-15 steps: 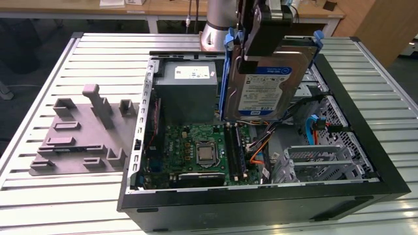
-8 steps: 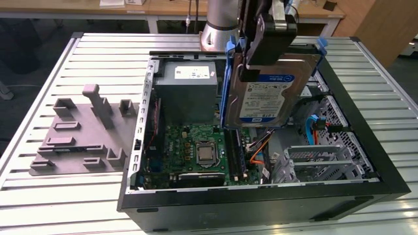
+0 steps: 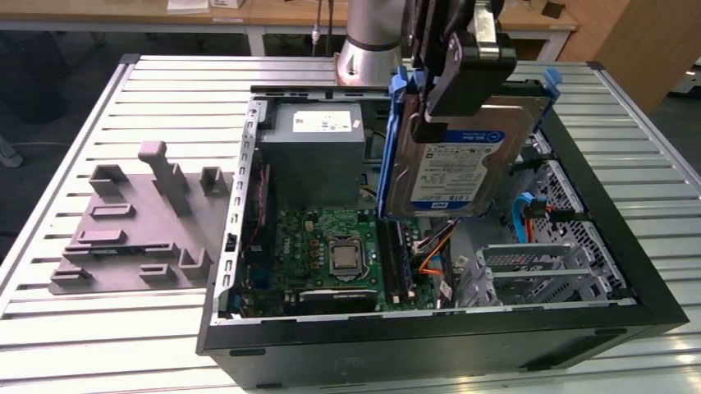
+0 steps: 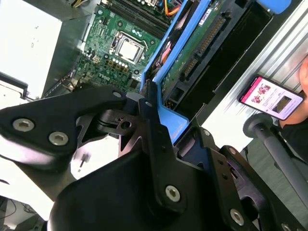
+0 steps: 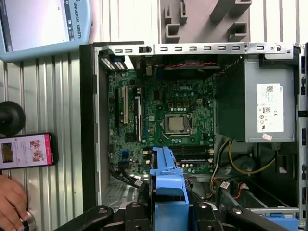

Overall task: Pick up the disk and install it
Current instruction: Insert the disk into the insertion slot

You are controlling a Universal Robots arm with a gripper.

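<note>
Tool [image 3: 441,121] is clamped on the disk [image 3: 465,172] at its top edge, jaws closed onto the blue frame [image 4: 169,121]. In the second wrist view, one finger [image 4: 153,139] lies flat against that frame. The disk's green circuit side [image 4: 192,50] runs away from the camera.

Disk is off the counter [image 3: 66,156], in the air over the open case [image 3: 438,332]. It stands on edge, close to upright with a slight tilt, label side toward the exterior camera. In the exterior view it hangs in front of the strip between the board [image 3: 328,246] and the drive cage [image 3: 547,263]. Not seated in any bay. Can't tell how far its lower edge is from the parts below.

Case lies on its side, open face up. PSU [image 3: 312,152] sits in the far corner on the exterior view's left, with the board nearer the camera and the CPU socket [image 3: 345,258] mid-board. Orange cables [image 3: 438,250] lie loose between board and cage.

Grey fixture [image 3: 131,222] is on the counter, on the exterior view's left of the case and apart from it.

The first wrist view looks down into the case, with the blue frame over the board's edge. Outside the case a phone [image 5: 26,150] lies on the counter with its screen lit. A hand [image 5: 12,209] is just beside it, and a pendant [image 5: 43,24] lies further along.
</note>
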